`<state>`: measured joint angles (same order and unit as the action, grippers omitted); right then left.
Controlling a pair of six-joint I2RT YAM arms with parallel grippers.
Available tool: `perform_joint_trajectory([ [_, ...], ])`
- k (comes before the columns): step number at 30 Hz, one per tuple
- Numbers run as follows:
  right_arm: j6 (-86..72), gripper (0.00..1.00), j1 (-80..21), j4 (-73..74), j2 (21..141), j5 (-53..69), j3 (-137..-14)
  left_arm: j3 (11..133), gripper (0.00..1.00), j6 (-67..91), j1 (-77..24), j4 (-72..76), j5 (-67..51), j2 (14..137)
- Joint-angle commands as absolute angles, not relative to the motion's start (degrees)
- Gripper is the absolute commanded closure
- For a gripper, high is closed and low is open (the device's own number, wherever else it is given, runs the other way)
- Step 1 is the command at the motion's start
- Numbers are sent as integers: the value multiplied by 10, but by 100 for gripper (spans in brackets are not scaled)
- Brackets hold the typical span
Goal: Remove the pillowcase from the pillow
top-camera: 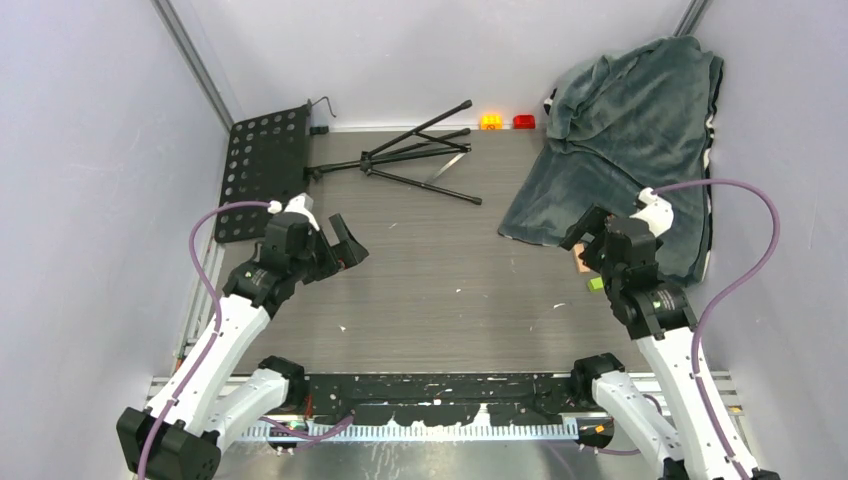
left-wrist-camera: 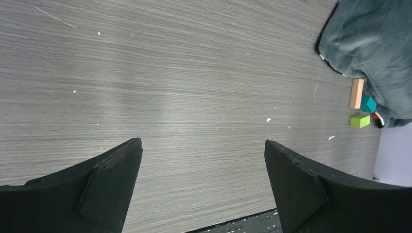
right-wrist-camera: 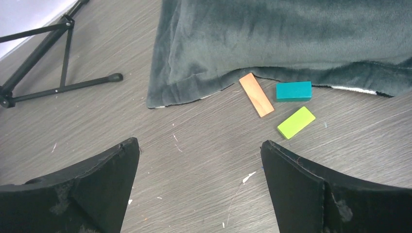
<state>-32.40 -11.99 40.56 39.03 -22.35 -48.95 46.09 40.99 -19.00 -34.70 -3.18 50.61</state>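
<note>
The dark grey-teal plush pillowcase point(top-camera: 625, 140) lies bulging at the back right of the table, leaning on the right wall. A black-and-white patterned edge point(top-camera: 712, 130) shows along its right side. The pillow is hidden inside it. The pillowcase also shows in the left wrist view point(left-wrist-camera: 374, 39) and in the right wrist view point(right-wrist-camera: 291, 39). My right gripper point(top-camera: 585, 238) is open and empty, hovering just in front of the pillowcase's near left corner point(right-wrist-camera: 199, 142). My left gripper point(top-camera: 347, 240) is open and empty over bare table, far to the left point(left-wrist-camera: 202, 142).
An orange block point(right-wrist-camera: 256, 94), a teal block point(right-wrist-camera: 293, 91) and a green block point(right-wrist-camera: 296, 122) lie at the pillowcase's near edge. A black tripod stand point(top-camera: 410, 160) and a black perforated plate point(top-camera: 262, 170) lie at the back left. Walls close in on both sides.
</note>
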Motion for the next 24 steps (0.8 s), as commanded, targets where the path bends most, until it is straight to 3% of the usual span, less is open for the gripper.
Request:
perform_joint_trajectory([
  [1, -344, 0, -111, 412, 460, -219, -547, 477, 0, 395, -187, -343, -54, 484],
  [12, -310, 0, 17, 370, 741, -216, -674, 448, 0, 361, -187, -321, -150, 486],
  [17, -288, 0, 24, 358, 853, -276, -708, 452, 0, 350, -187, -326, -155, 495],
  [24, -278, 0, 52, 338, 1013, -238, -770, 444, 0, 346, -187, -315, -160, 497],
])
